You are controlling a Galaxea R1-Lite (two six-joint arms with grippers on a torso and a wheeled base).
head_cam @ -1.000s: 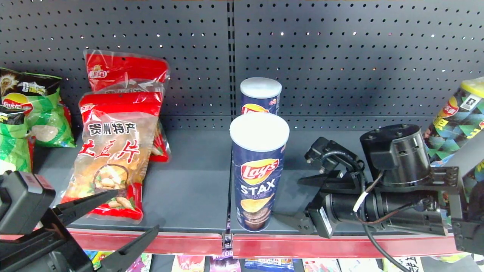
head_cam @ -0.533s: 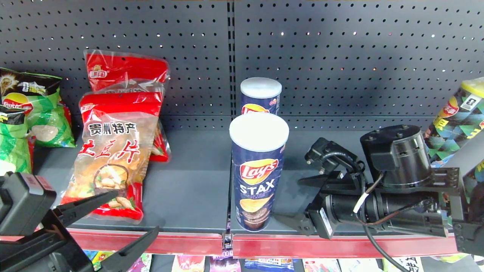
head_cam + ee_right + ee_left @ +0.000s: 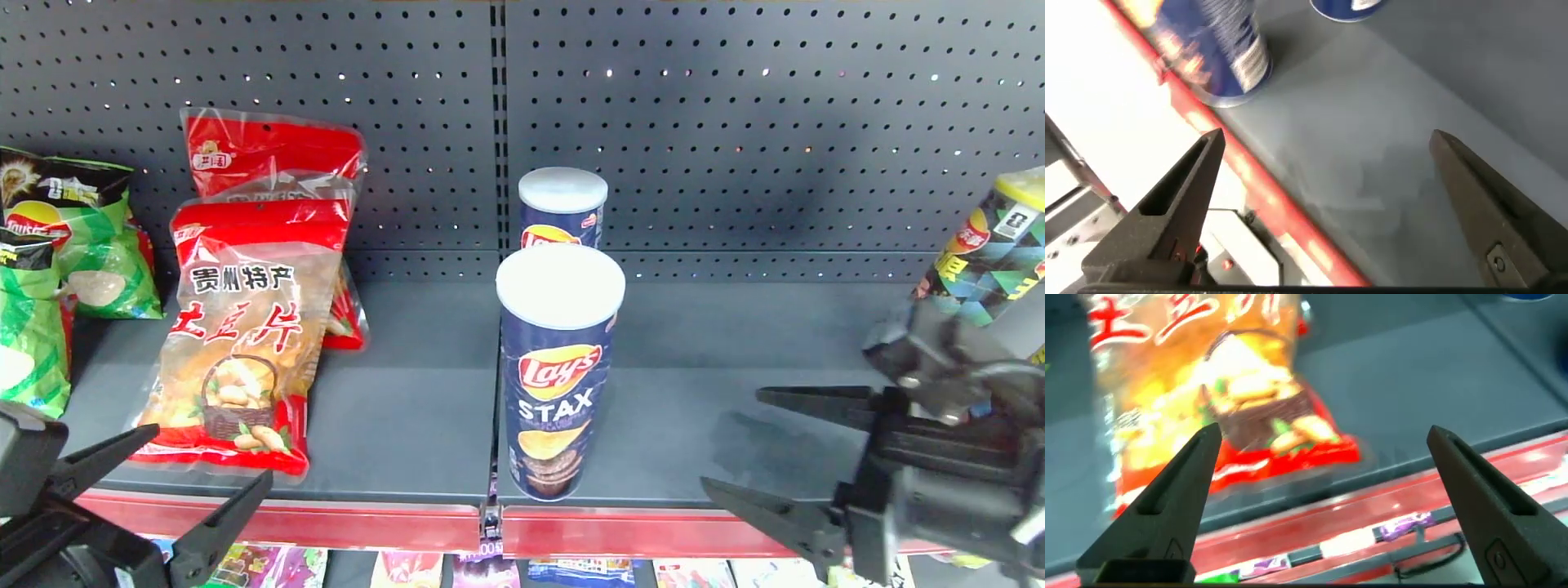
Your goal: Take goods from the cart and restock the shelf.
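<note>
Two dark blue chip cans with white lids stand mid-shelf, the front can (image 3: pixel 559 367) (image 3: pixel 1217 49) near the shelf's red front edge (image 3: pixel 326 523) and the rear can (image 3: pixel 563 208) (image 3: pixel 1347 6) behind it. My right gripper (image 3: pixel 732 441) (image 3: pixel 1324 137) hangs open and empty to the right of the front can, over the shelf's front edge and well apart from the can. Low at the left, my left gripper (image 3: pixel 208 457) (image 3: pixel 1319 441) is open and empty in front of the red peanut bag (image 3: pixel 245 327) (image 3: pixel 1233 416).
Green chip bags (image 3: pixel 49 245) sit at the far left and a colourful can (image 3: pixel 992 261) at the far right. Bare grey shelf (image 3: pixel 392 408) lies between the red bags and the cans, and more to the cans' right. Packets show on the shelf below.
My right arm has pulled back from beside the front can, to the right and toward the shelf's front. My left gripper has sunk lower and to the left.
</note>
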